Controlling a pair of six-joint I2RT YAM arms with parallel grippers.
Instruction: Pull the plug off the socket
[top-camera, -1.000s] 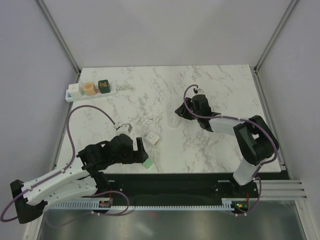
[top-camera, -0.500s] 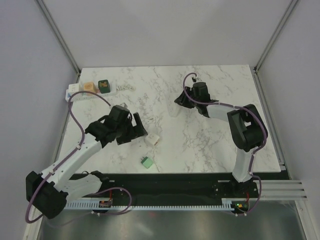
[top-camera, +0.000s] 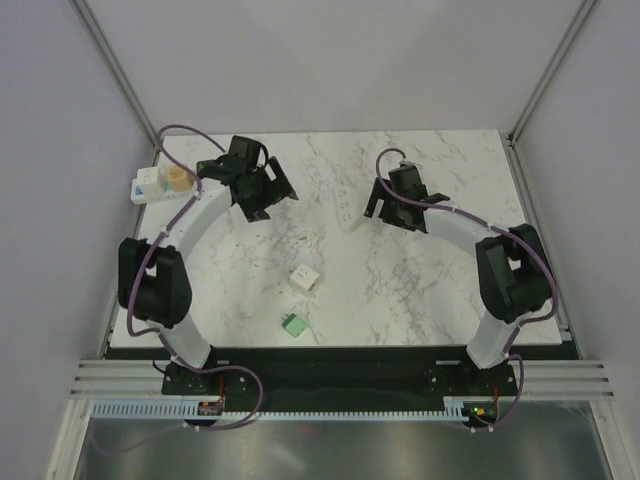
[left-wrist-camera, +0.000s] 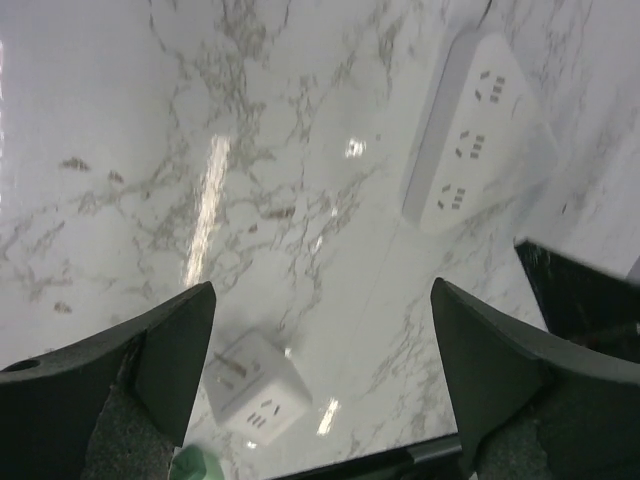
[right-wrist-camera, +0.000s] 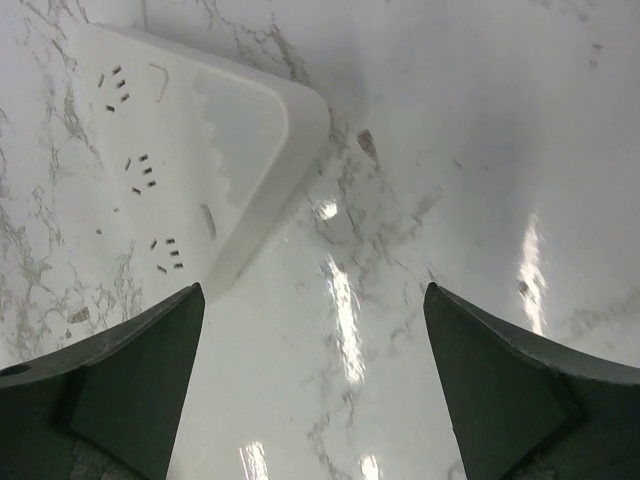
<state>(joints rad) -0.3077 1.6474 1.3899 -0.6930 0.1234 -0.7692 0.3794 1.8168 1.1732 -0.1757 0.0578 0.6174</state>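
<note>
Top external view, and the socket is seen at the far-left corner of the table. Its long axis is laid roughly left to right along the far edge, a shade tilted. An orange plug is seated near its middle. What sits at the right end is hidden under the left arm, so another plug there can only be supposed.

The left gripper is held just beside that right end, and it is plainly the nearer of the two. Its fingers are spread wide with nothing between them. This is confirmed from the left wrist, where bare marble, a plain strip, a white cube and a corner of a green one are framed. So the fingers are judged to be aimed away from the socket, toward the table's middle, and the socket is left behind and to the left of them.

A turn back to the left is what the coming move is thought to call for. The jaws would be set across the strip's short width so the plug can be drawn straight up.

The right gripper is moving well apart, over the plain strip, fingers likewise released and empty. No plug is gripped by either arm yet.
</note>
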